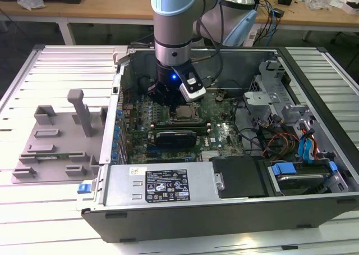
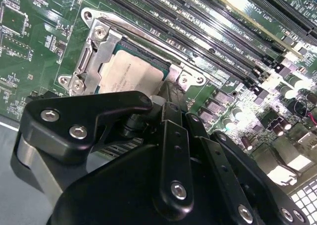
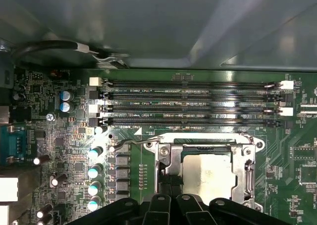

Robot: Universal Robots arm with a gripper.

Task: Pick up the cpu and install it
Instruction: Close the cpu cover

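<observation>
The cpu (image 1: pixel 184 113), a small square chip with a pale silvery top, lies flat inside the metal socket frame (image 2: pixel 94 51) on the green motherboard; both wrist views show it, as cpu (image 2: pixel 133 74) and cpu (image 3: pixel 208 173). My gripper (image 1: pixel 173 102) reaches down into the open computer case directly over the socket. In the second wrist view the gripper (image 2: pixel 168 93) has its dark fingertips together at the chip's edge. In the first wrist view the gripper (image 3: pixel 170 185) looks shut, with nothing between the fingers.
The computer case (image 1: pixel 168 182) lies open on a slatted white table. A grey plastic fixture (image 1: pixel 61 137) with an upright post sits at the exterior view's left. Memory slots (image 3: pixel 188 106) run beside the socket. Cables (image 1: pixel 280 140) and drive bays (image 1: pixel 297 173) fill the case's other end.
</observation>
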